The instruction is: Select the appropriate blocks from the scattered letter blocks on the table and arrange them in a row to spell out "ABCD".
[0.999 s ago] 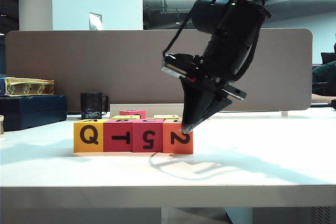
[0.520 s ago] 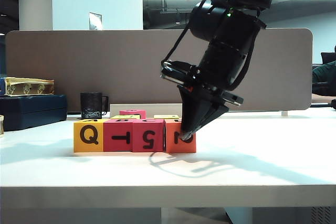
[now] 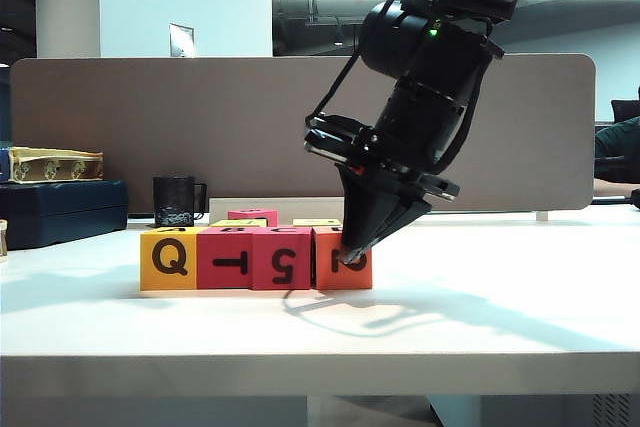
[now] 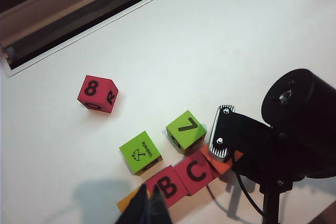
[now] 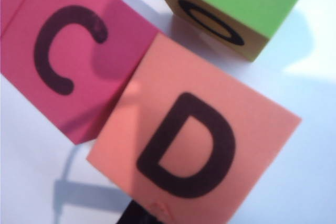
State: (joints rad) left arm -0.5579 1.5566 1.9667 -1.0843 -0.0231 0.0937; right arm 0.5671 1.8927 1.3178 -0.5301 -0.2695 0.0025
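Observation:
Four blocks stand in a row on the table (image 3: 500, 317): yellow-orange Q (image 3: 168, 259), magenta T (image 3: 225, 259), magenta 5 (image 3: 282, 259) and salmon-orange 2 (image 3: 345, 272). From above their tops read B (image 4: 167, 187), C (image 4: 194, 170) and D (image 5: 194, 145). The D block sits slightly turned against the C block (image 5: 63, 51). My right gripper (image 3: 345, 250) is shut, pointing down, its tip (image 5: 139, 216) at the salmon block's front edge. My left gripper (image 4: 149, 205) is shut, hovering high over the yellow-orange block (image 4: 127, 202), whose top it mostly hides.
Behind the row lie two lime-green cubes (image 4: 140, 152) (image 4: 185, 128), one showing an O (image 5: 236, 3), and a loose magenta cube marked 8 (image 4: 98, 94). A black mug (image 3: 175, 201) and a dark blue box (image 3: 60, 209) stand at the back left, before a beige divider (image 3: 200, 127).
The right gripper tipped lower, and its tip slid from the salmon block's top edge down onto its front face. That block shifted slightly to the right. The left gripper stayed still.

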